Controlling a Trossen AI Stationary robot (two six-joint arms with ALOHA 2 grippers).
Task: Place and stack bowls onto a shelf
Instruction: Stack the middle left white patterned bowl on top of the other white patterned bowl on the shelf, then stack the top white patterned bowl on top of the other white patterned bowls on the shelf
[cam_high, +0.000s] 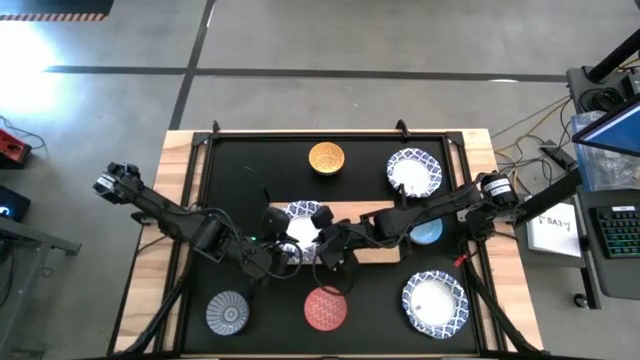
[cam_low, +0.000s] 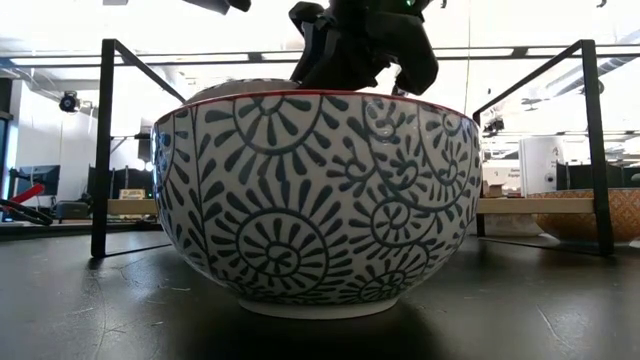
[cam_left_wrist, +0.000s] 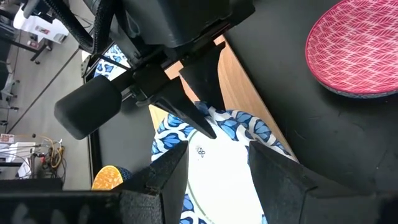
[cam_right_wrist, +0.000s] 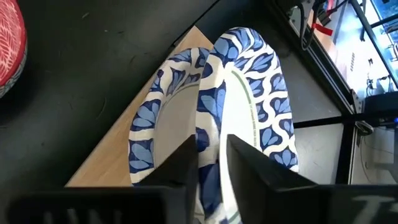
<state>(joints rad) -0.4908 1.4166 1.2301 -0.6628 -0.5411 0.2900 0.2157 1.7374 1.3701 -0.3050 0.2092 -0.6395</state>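
Right up close, my right gripper (cam_right_wrist: 211, 168) pinches a blue-and-white bowl (cam_right_wrist: 255, 106) over the shelf (cam_right_wrist: 118, 149); left gripper (cam_left_wrist: 214, 168) is open nearby, so next I should lower it onto the bowl (cam_right_wrist: 165, 118) below

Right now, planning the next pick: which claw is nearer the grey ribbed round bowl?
Left. The left claw sits diagonally behind the grey ribbed round bowl; the right claw, pinching a blue-and-white patterned bowl, is farther right.
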